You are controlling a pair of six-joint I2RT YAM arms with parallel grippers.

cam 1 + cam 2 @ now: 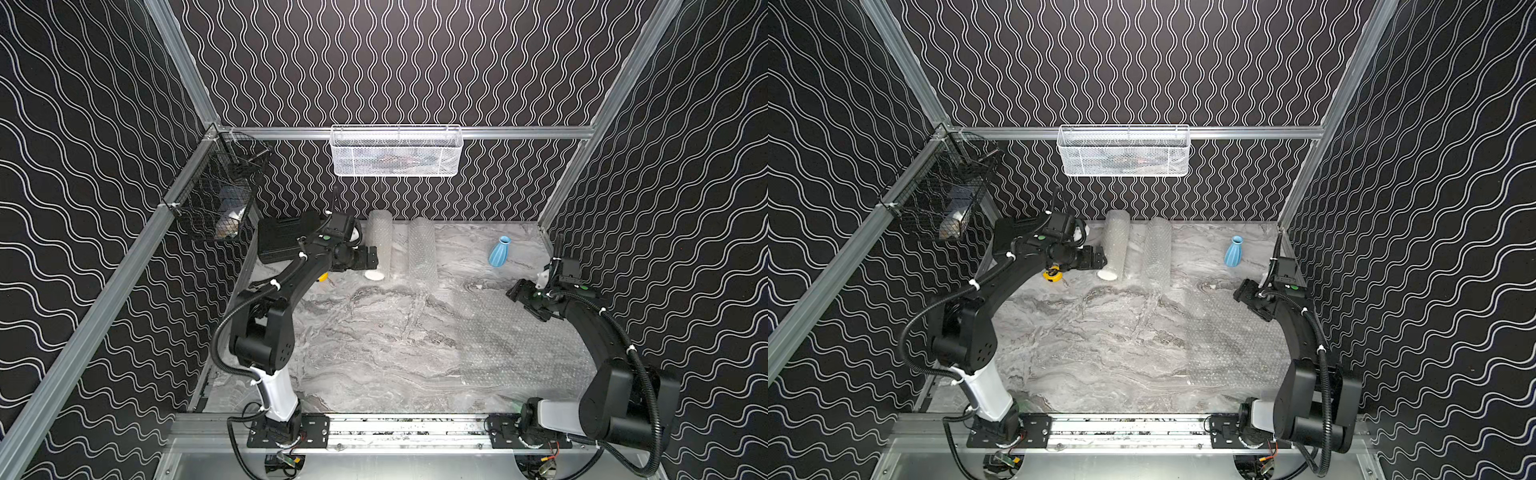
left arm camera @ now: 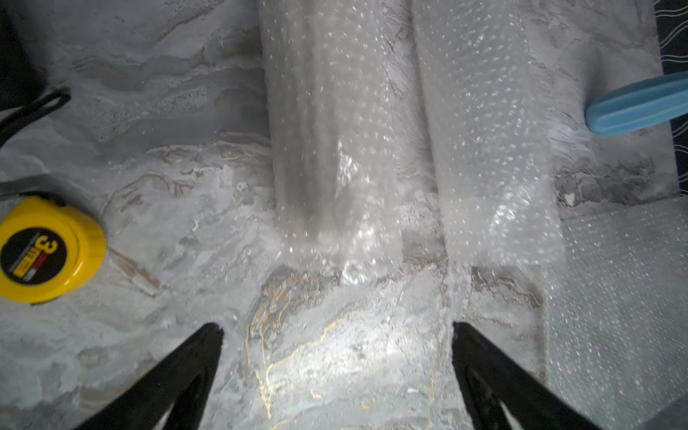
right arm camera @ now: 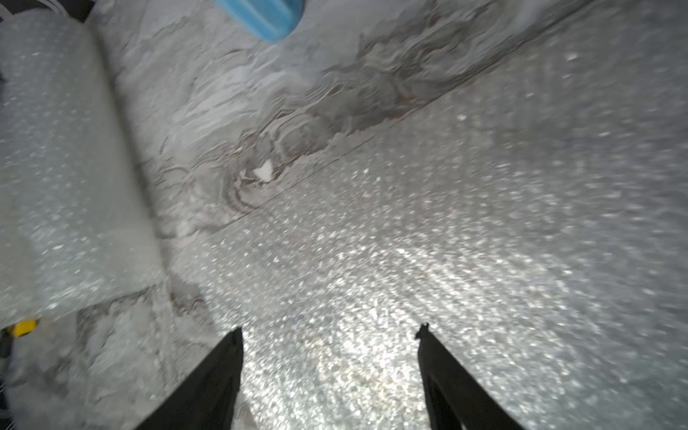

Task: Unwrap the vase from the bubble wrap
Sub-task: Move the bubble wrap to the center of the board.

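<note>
The blue vase (image 1: 498,251) stood bare right of centre in both top views, its bubble wrap (image 1: 511,345) flat below it — that one done. Two rolls (image 1: 380,241) at upper centre lay unopened — one perhaps hid another. The left gripper (image 2: 337,327) and right gripper (image 3: 329,331) gaped, empty.

Top views: high front, looking down on whole table (image 1: 374,353).
Left wrist: close, facing bubble wrap rolls (image 2: 335,130).
Right wrist: close above flat sheet (image 3: 484,223).
Wrists share: blue vase (image 2: 640,104).

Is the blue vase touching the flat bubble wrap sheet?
Apart. In both top views, bare table shows between the blue vase and the flat bubble wrap sheet.
</note>
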